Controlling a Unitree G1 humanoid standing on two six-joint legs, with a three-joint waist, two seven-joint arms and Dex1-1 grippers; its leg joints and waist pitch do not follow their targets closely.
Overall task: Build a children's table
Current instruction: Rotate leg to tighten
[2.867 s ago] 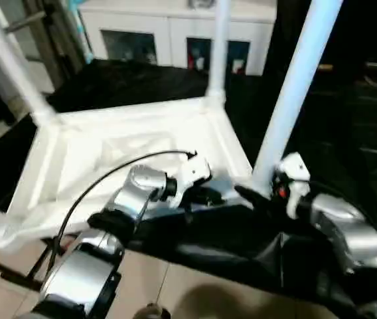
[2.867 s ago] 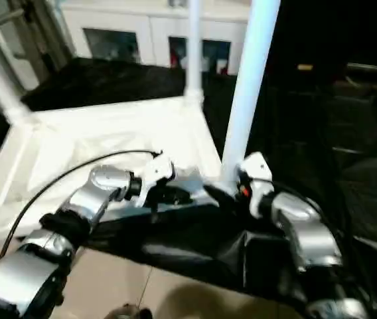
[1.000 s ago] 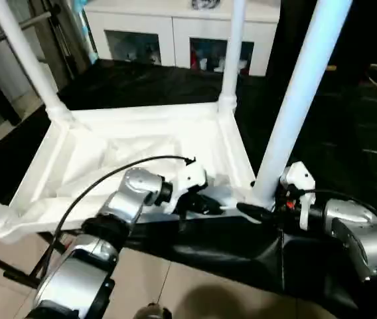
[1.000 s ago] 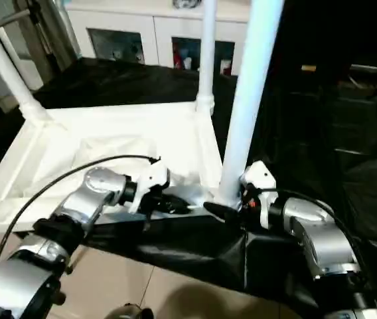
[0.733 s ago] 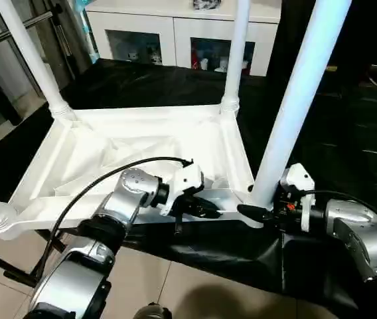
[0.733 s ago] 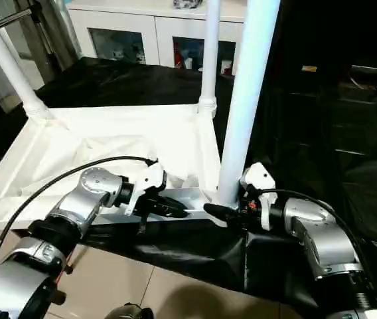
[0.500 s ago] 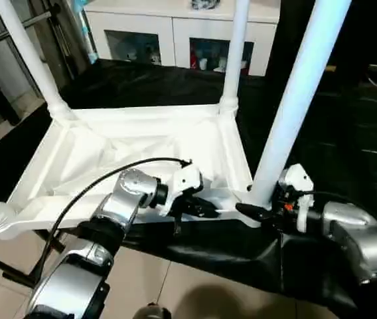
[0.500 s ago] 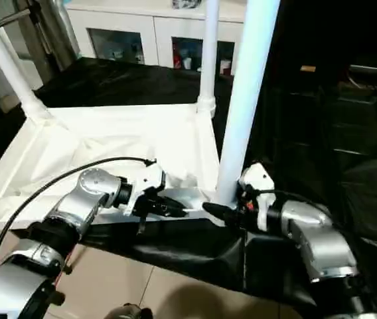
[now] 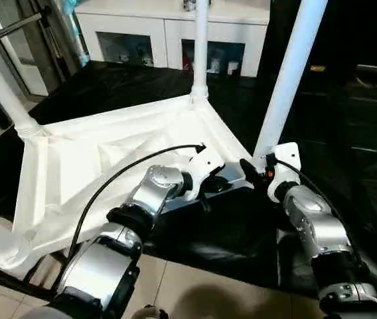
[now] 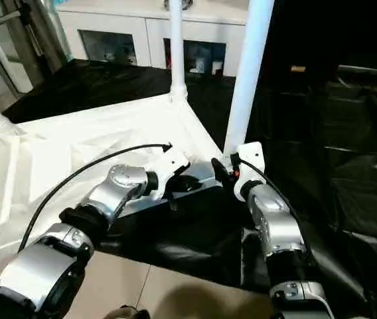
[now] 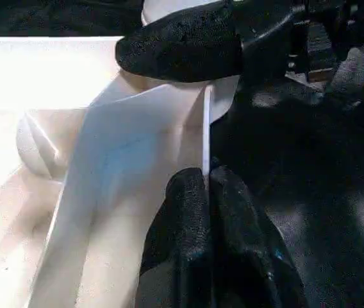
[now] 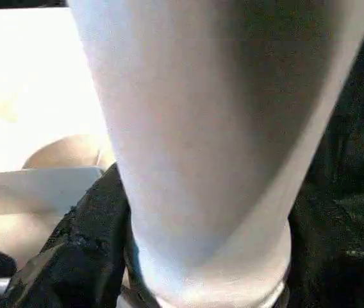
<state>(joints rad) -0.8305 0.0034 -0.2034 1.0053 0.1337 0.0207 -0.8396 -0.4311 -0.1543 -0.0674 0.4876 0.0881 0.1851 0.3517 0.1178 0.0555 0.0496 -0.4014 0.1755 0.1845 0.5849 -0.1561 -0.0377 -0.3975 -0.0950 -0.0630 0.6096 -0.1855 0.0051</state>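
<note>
Rotated since before, children's table [image 9: 95,166] lies upside down, centre-left; our left claw [image 11: 204,186] pinches its rim, right claw [image 9: 255,174] straddles near leg [image 9: 288,73]. Rim could slip.

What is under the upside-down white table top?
Under the table top lies black sheeting, visible around most of its edges. What is directly beneath the top is covered.

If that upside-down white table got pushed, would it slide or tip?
The table probably slides rather than tips: it lies flat and wide on the black cloth. Its thin hollow ribbing suggests it's light. The tall leg might wobble in its socket.
</note>
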